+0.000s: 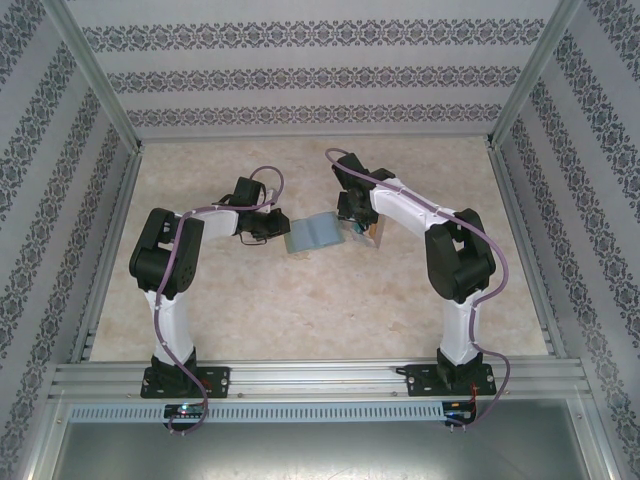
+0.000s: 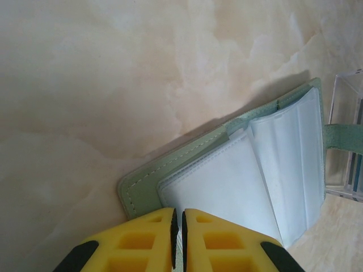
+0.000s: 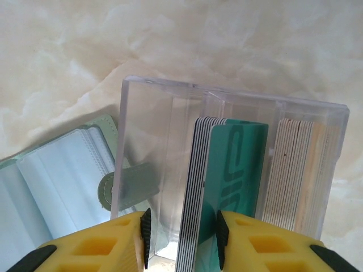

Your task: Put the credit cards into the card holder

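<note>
**Right wrist: claw straddles a teal card in the box**

Right wrist camera looks down on one clear box (image 3: 227,93) with upright dividers, standing on the marbled table (image 2: 113,85). One teal card (image 3: 235,164) stands on edge in the middle compartment. It carries large darker-teal lettering, but too little shows to read it. Against its left face stands one dark-edged stack (image 3: 195,170), and the compartment to the right holds one pale-edged stack (image 3: 295,170); the cards are too tightly packed to count.

The right gripper (image 3: 182,226) is partly open around the teal card and the dark-edged stack. A gap is left at its left pad, and nothing is gripped.

One card holder (image 2: 227,170) lies open beside the box, white sleeves up, with its tab clasp (image 3: 108,190) reaching the box wall. The left gripper (image 2: 180,218) is closed to a thin slit on the holder's near edge.
</note>
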Available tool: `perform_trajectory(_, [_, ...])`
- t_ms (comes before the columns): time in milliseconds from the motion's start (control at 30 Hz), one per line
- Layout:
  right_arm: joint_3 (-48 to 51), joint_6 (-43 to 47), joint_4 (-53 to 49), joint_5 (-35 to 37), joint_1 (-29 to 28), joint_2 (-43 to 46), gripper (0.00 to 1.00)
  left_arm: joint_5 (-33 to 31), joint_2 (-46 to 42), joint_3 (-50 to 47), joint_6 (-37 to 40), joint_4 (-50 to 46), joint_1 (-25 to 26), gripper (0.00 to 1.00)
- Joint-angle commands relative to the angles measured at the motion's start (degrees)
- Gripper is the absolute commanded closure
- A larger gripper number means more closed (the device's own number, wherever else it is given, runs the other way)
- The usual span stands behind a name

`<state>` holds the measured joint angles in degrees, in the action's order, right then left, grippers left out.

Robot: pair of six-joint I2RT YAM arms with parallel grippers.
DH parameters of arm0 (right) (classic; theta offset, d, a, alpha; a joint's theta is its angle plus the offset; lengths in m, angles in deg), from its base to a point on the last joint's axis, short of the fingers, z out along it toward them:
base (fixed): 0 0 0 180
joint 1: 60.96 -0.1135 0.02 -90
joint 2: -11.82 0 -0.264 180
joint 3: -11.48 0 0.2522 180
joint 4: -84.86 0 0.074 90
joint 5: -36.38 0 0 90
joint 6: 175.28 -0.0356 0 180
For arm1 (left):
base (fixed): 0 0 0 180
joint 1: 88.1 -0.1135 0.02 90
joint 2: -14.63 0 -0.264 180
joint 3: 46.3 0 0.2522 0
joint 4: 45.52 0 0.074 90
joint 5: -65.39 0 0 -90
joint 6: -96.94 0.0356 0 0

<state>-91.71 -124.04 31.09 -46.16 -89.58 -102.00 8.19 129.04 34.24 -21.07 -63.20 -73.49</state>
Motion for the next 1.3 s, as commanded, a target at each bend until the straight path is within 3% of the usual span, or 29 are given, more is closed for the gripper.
perform_trajectory(0, [-0.7,0.4,0.8,-1.3,-0.1,2.2,0.64,-0.6,1.3,1.1,1.5,-2.8,0.3,0.85])
perform_trajectory(467, [0.0,0.9,1.2,-1.4,0.3,3.2,0.82,-0.6,1.5,1.1,1.6,-2.9,0.4,0.85])
perform_trajectory(933, [1.0,1.4,1.0,-1.4,0.5,4.9,0.91,-0.6,1.5,1.2,1.5,-2.8,0.3,0.85])
perform_trajectory(1267, [5.0,3.4,0.0,-0.7,1.8,11.6,0.97,-0.6,1.6,1.7,1.5,-3.2,0.3,0.85])
